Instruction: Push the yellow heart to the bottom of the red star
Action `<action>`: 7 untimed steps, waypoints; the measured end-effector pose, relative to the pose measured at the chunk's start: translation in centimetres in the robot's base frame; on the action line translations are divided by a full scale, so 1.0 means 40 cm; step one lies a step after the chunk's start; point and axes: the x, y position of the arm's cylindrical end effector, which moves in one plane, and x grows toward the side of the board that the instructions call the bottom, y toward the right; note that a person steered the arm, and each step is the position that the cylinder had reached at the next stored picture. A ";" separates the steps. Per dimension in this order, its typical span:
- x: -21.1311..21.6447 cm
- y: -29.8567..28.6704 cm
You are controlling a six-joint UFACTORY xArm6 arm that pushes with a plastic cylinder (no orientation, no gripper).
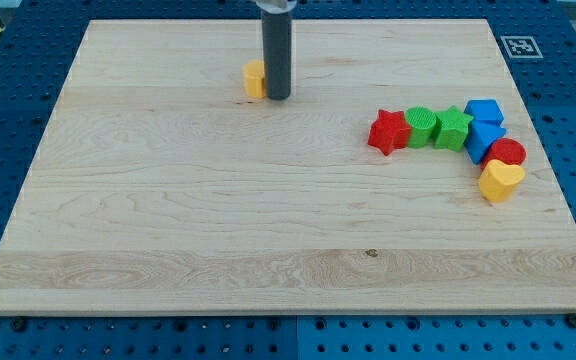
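The yellow heart (501, 180) lies near the view's right edge of the wooden board (218, 230), at the lower end of a curved row of blocks. The red star (389, 131) is the left end of that row, up and to the left of the heart. My tip (277, 97) is far off at the view's top, just right of a small yellow block (255, 78) and touching or nearly touching it. The rod partly hides that block.
Between star and heart run a green cylinder (421, 126), a green star (453, 127), a blue cube (484, 111), a blue block (483, 139) and a red cylinder (507, 153). A fiducial marker (518, 45) sits at the board's top right corner.
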 end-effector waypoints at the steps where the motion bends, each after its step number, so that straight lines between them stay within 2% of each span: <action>1: -0.029 -0.041; 2: 0.002 -0.053; 3: 0.142 -0.001; 4: 0.317 0.152; 5: 0.478 0.393; 6: 0.549 0.651; 7: 0.512 0.838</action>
